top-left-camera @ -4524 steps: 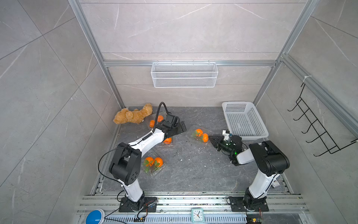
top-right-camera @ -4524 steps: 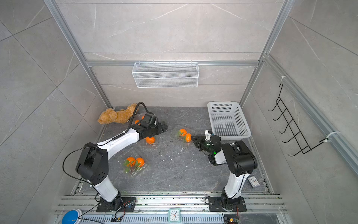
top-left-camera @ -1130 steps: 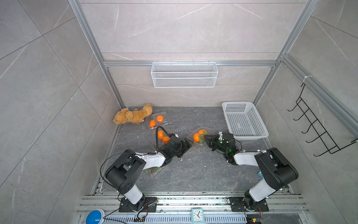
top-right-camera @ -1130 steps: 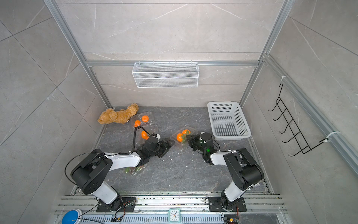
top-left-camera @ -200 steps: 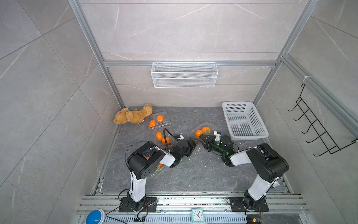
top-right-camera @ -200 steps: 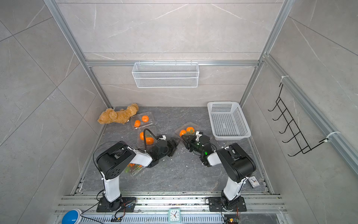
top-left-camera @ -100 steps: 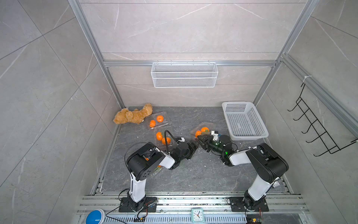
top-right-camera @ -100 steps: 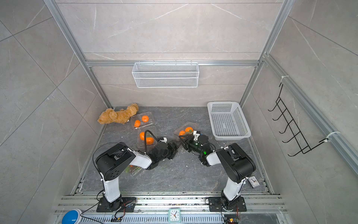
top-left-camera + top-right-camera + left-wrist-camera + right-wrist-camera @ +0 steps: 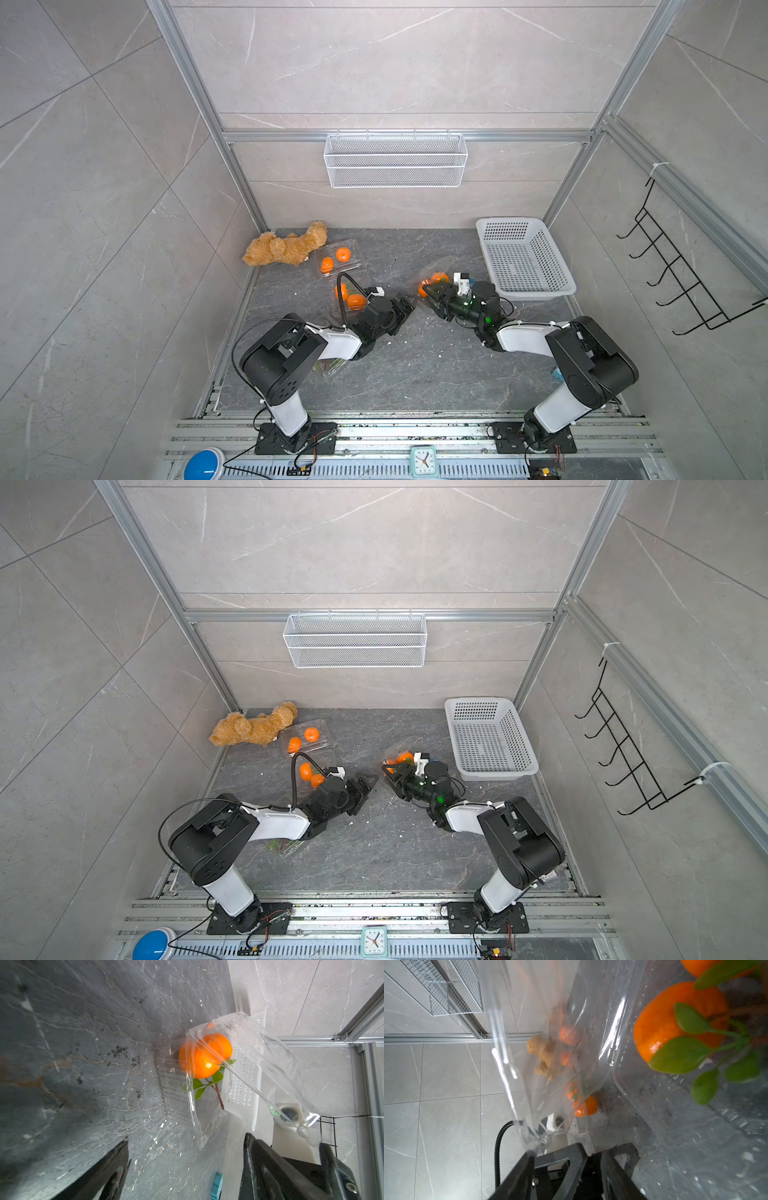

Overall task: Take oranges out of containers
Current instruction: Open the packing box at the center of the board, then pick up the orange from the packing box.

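The clamshell (image 9: 259, 1059) lid tilts up at the right end effector (image 9: 591, 1150), apparently propped for access; pinch on plastic unclear. Wide-spread, empty left end effector (image 9: 186, 1139) faces the orange (image 9: 204, 1059).

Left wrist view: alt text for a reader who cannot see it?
An orange with green leaves sits in an open clear clamshell container on the dark grey tabletop, lid raised. The left gripper, in the foreground, is wide open and holds nothing.
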{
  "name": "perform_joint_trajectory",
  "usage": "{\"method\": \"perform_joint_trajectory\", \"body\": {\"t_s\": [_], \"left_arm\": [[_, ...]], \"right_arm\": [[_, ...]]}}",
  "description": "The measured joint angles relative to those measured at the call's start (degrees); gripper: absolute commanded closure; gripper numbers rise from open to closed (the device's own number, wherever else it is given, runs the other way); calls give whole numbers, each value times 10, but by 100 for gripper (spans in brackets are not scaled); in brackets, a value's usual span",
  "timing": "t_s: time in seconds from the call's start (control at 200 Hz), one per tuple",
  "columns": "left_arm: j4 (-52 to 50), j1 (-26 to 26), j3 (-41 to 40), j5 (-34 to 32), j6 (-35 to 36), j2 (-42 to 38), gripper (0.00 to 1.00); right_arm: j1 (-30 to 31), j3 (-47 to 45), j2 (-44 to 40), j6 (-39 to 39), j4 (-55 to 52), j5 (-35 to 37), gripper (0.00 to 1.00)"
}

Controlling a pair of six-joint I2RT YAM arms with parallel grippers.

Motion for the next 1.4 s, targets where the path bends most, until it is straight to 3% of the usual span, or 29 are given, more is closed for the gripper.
{"method": "perform_joint_trajectory", "body": {"t_s": [0.219, 0.399, 0.524, 0.708, 0.988, 1.397], "left_arm": [[-46, 17, 0, 12, 17, -21, 3], [-116, 38, 6, 22, 53, -67, 1], [-148, 51, 20, 28, 73, -85, 1], [-202, 74, 56, 57, 101, -88, 1], [-231, 78, 129, 95, 132, -85, 1], [-183, 42, 144, 143, 113, -3, 1]], "right_arm": [[-9, 2, -31, -41, -63, -8, 23], [-16, 26, -91, -117, -179, -8, 4], [-16, 79, -111, -180, -261, -6, 0], [-16, 193, -109, -298, -449, 37, 4], [-16, 349, -30, -482, -686, 153, 29], [-5, 422, 105, -612, -832, 240, 39]]}}
